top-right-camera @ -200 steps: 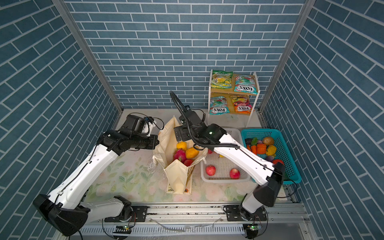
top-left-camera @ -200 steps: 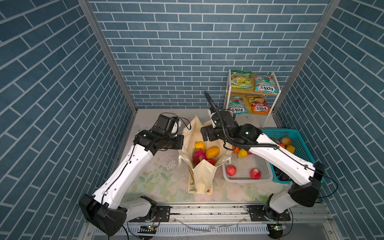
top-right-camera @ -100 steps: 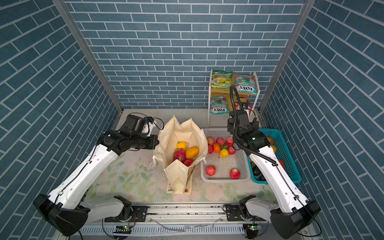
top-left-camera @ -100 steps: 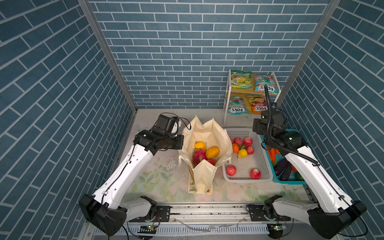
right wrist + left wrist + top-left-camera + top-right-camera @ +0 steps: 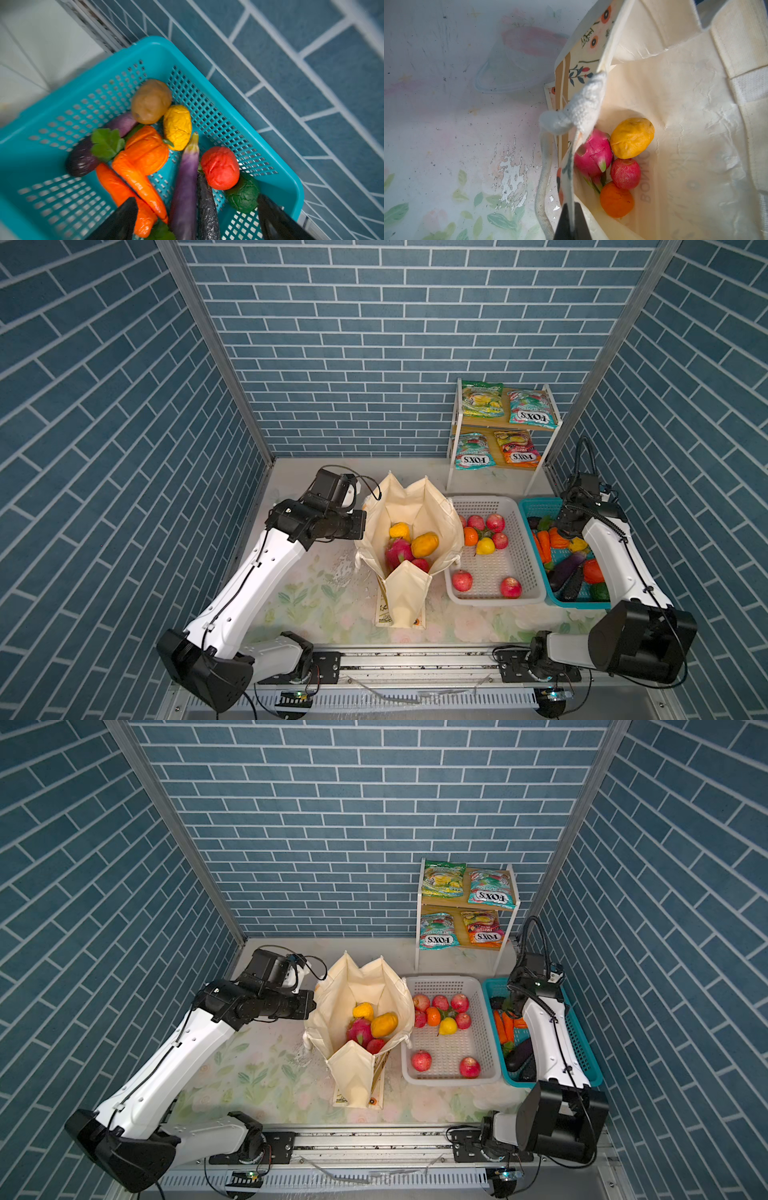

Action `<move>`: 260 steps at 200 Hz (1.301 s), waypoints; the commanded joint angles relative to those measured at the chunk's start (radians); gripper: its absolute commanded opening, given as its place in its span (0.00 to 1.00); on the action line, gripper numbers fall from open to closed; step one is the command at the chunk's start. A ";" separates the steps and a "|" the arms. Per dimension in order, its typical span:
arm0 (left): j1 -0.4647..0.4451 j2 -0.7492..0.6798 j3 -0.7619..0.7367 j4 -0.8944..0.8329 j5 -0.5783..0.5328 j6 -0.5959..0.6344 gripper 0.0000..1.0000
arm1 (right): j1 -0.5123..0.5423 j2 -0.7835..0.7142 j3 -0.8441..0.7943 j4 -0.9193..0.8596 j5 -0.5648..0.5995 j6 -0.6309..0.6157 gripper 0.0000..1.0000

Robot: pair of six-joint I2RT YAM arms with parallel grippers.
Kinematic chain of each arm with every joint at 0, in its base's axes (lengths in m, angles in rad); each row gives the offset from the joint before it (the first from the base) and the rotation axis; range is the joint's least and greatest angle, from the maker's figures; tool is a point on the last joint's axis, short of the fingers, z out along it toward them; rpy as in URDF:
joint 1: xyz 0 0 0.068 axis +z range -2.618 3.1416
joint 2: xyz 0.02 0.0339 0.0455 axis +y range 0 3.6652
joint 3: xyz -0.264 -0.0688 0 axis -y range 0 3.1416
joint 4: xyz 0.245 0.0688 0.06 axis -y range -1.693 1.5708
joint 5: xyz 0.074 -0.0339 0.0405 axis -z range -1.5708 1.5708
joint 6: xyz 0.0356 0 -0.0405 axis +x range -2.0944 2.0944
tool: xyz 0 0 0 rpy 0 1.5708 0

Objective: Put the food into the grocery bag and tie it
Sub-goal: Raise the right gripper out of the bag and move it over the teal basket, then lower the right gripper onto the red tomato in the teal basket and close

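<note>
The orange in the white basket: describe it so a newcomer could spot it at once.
Find the white basket between the grocery bag and the teal basket. In the fruit cluster at its far end, on the bag side, lies the orange. It alone there is orange, among red apples and one yellow fruit.

— What sits on your table?
— My flowered table (image 5: 307, 605) carries the grocery bag (image 5: 405, 601) at its middle, upright, mouth open. Just beside it, toward my right edge, a white basket (image 5: 496, 599), then a teal basket (image 5: 538, 504).
— And the far right corner?
— A small rack (image 5: 484, 423) stands there. A scuffed patch (image 5: 341, 572) lies beside the bag.
</note>
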 commanded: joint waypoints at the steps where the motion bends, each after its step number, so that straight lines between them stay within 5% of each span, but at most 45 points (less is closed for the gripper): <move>1: -0.009 -0.009 0.028 -0.030 -0.004 0.005 0.00 | -0.073 0.022 -0.037 0.008 -0.039 0.039 0.89; 89: -0.012 -0.014 0.032 -0.026 0.001 0.007 0.00 | -0.257 0.039 -0.181 0.119 -0.133 0.053 0.86; 260: -0.012 0.004 0.039 -0.013 0.008 0.013 0.00 | -0.301 0.223 -0.144 0.163 -0.109 0.106 0.96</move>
